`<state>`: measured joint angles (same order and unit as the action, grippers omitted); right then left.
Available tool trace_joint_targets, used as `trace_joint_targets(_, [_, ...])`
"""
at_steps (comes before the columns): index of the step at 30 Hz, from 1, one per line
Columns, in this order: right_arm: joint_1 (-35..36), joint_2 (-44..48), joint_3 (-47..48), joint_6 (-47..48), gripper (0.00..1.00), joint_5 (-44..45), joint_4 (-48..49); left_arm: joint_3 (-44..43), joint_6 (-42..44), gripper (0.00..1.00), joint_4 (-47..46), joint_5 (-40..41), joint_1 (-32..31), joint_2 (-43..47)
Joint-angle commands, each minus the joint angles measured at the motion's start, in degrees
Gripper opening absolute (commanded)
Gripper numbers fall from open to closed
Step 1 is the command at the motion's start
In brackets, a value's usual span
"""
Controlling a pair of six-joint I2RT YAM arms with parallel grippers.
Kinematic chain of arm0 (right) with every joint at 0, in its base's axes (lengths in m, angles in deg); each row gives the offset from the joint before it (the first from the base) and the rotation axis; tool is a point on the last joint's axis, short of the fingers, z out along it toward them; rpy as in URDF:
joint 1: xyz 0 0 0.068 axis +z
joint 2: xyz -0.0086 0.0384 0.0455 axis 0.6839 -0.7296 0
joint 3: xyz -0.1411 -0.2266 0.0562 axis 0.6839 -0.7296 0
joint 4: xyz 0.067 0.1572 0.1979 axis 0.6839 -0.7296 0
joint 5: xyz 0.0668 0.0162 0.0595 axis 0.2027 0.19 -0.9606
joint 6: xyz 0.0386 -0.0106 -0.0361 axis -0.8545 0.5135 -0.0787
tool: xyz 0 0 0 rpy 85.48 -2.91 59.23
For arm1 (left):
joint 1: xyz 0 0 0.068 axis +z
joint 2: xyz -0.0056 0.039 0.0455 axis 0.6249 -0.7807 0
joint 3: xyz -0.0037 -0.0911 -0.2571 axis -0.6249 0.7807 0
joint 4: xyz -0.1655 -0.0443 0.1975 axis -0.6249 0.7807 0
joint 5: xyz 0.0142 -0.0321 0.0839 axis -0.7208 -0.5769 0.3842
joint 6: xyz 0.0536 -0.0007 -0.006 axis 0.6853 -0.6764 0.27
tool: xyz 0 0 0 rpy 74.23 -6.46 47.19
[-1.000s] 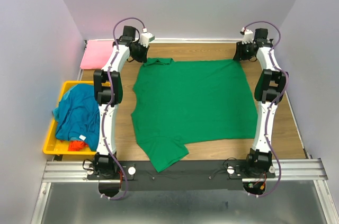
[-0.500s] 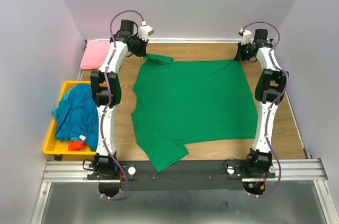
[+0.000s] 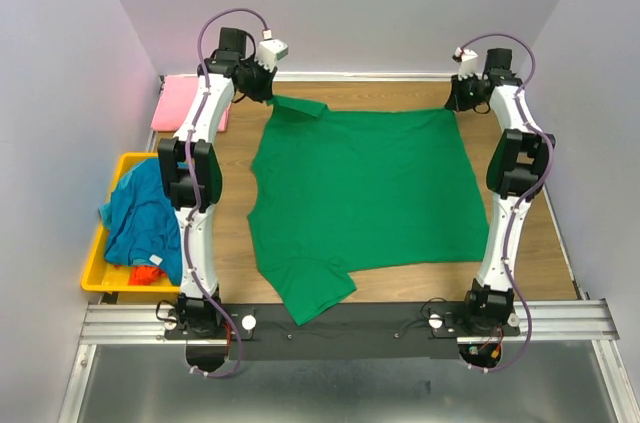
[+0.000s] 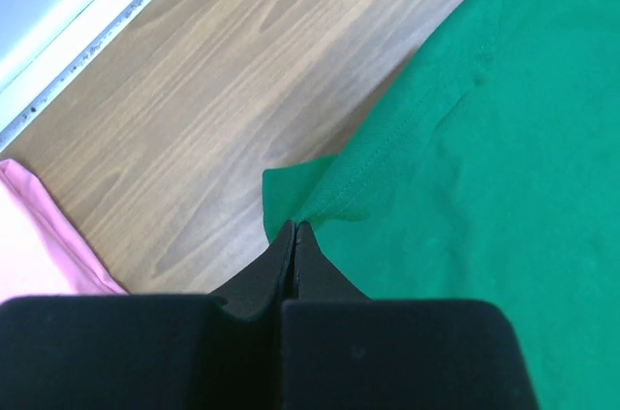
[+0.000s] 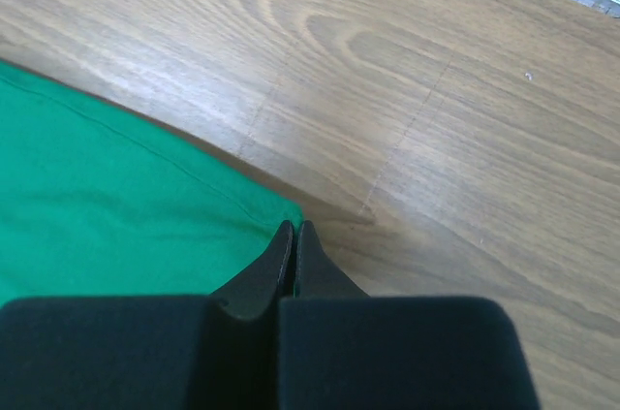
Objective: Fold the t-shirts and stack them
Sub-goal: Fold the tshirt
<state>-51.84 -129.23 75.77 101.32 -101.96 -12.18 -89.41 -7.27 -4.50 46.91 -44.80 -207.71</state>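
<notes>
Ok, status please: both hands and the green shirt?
Left hand shut on bright green cloth t-shirt, far sleeve. Right hand shut on its far hem corner. Nothing lying on it.

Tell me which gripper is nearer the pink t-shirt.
Left. The left gripper pinches the far-left sleeve of the green t-shirt, just beside the pink t-shirt. The right gripper pinches the green t-shirt's far-right corner, on the opposite side from the pink one.

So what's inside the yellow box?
A crumpled teal-blue t-shirt fills the yellow bin, with a bit of orange-red cloth peeking out beneath. Anything deeper is covered.
</notes>
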Motion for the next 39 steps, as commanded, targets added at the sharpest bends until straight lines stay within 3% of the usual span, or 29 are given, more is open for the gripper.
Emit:
trace_joint_targets(1, [-0.28, 4.49, -2.13, 2.03, 0.01, -2.07, 0.31, 2.4, -0.28, 0.0, 2.19, -1.51, -0.37, 5.11])
trace_joint_targets(18, [-2.65, 16.26, -15.57, 9.05, 0.01, -3.57, 0.31, 23.41, -5.91, 0.0, 7.73, -2.21, -1.69, 21.37])
trace_joint_targets(23, [-3.09, 19.34, -20.76, 12.48, 0.0, -3.57, 0.14, 33.95, -7.48, 0.0, 7.73, 0.86, -5.29, 28.14])
trace_joint_targets(32, [-3.18, 24.08, -30.86, 17.49, 0.01, -2.25, 0.05, 49.67, -13.29, 0.0, 5.64, -3.97, -7.75, 34.9])
trace_joint_targets(39, [-3.26, 25.58, -35.09, 19.95, 0.01, -0.41, -0.04, 50.14, -13.29, 0.0, 5.27, -4.75, -8.02, 32.28])
